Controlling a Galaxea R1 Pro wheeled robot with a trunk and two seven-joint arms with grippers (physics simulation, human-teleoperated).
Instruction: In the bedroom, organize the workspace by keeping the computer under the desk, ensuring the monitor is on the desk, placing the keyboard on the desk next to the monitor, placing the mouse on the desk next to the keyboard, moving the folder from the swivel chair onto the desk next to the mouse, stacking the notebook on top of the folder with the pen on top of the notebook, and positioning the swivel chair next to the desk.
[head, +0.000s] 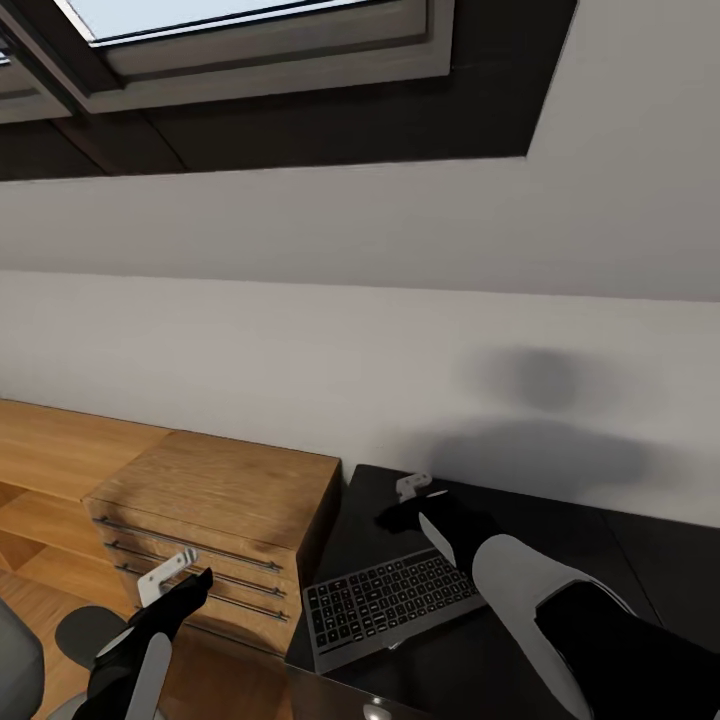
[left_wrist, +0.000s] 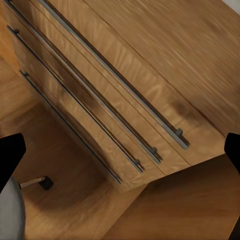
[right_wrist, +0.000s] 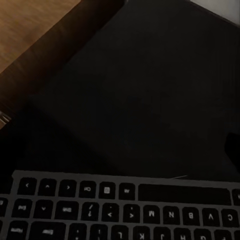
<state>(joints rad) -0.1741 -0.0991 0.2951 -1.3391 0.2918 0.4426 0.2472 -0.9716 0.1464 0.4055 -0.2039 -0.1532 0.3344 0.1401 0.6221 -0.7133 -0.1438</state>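
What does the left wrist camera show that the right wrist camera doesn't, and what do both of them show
Left wrist view: the wooden drawer unit with its four long metal handles, seen from above, and a chair caster on the wood floor.

Right wrist view: the keyboard lying flat on the black desk, with the bare desk surface stretching beyond its rows of keys.

Shared: wood-grain surface appears in both, since a strip of the drawer unit's top shows beside the desk's edge in the right wrist view. No monitor, mouse or folder appears in either.

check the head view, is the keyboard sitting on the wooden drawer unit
No, the keyboard lies on the dark desk, beside the wooden drawer unit.
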